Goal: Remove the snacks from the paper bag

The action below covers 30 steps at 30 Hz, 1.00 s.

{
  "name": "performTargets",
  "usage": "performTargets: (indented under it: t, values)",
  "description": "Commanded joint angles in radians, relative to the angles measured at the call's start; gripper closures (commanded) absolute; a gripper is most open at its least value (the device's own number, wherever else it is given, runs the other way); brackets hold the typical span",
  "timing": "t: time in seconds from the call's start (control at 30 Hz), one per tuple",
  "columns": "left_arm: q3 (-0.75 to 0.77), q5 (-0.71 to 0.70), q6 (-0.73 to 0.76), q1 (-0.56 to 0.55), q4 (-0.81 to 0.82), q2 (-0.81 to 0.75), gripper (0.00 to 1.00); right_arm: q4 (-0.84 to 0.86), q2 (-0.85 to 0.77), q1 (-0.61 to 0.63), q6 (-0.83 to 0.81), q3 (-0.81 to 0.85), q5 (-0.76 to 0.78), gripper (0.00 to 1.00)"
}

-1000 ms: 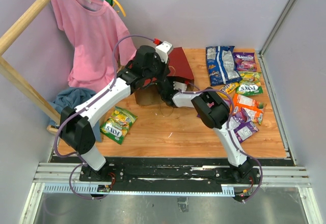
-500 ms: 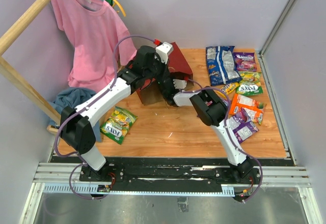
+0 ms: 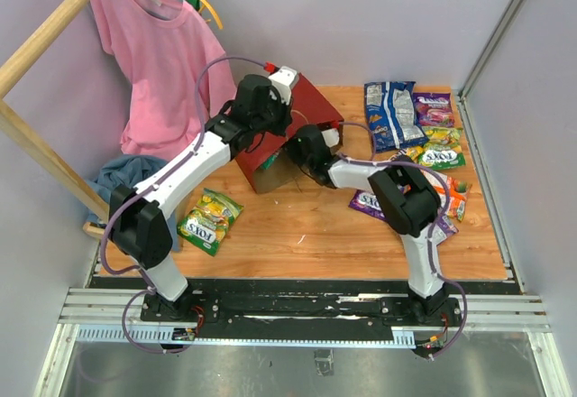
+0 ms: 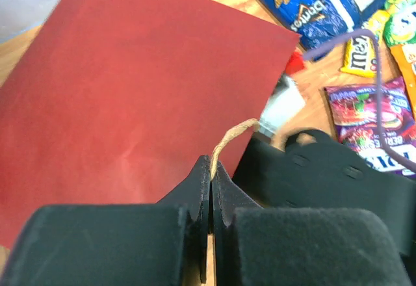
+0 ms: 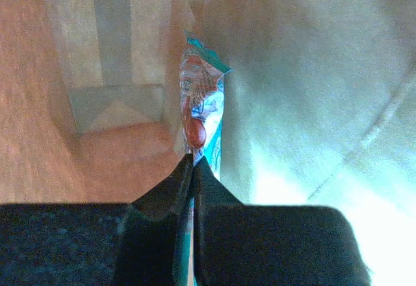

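- The paper bag (image 3: 311, 108) was seen tipped over at the back of the table (image 3: 297, 239), its red side up.
- Its twisted handle (image 4: 229, 135) was pinched between the closed fingers of the left gripper (image 4: 209, 169).
- Inside the bag, a teal packet (image 5: 203, 104) was clamped edge-on by the right gripper (image 5: 193, 166).
- Other snacks (image 3: 440, 157) were spread at the table's right; a yellow-green packet (image 3: 209, 219) lay at the left.
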Motion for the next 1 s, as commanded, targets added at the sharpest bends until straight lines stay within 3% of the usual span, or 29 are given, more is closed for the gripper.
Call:
performTargets:
  t: [0.0, 0.37, 0.67, 0.87, 0.97]
  values:
    - [0.050, -0.056, -0.006, 0.016, -0.002, 0.029, 0.99, -0.047, -0.158, -0.005, -0.099, -0.185, -0.110, 0.99]
    - [0.061, -0.100, -0.032, 0.022, 0.008, 0.056, 1.00, -0.040, -0.626, 0.007, -0.148, -0.656, -0.119, 0.99]
    - [0.053, -0.094, -0.048, 0.022, 0.041, 0.025, 1.00, -0.438, -1.142, 0.135, -0.304, -0.897, 0.058, 0.99]
    - [0.045, -0.094, -0.076, 0.022, 0.060, 0.031, 0.99, -0.564, -1.381, 0.193, -0.146, -1.057, 0.104, 0.99]
    - [0.040, -0.091, -0.092, 0.022, 0.073, 0.033, 0.99, -0.591, -1.394, 0.217, -0.074, -1.072, 0.140, 0.99]
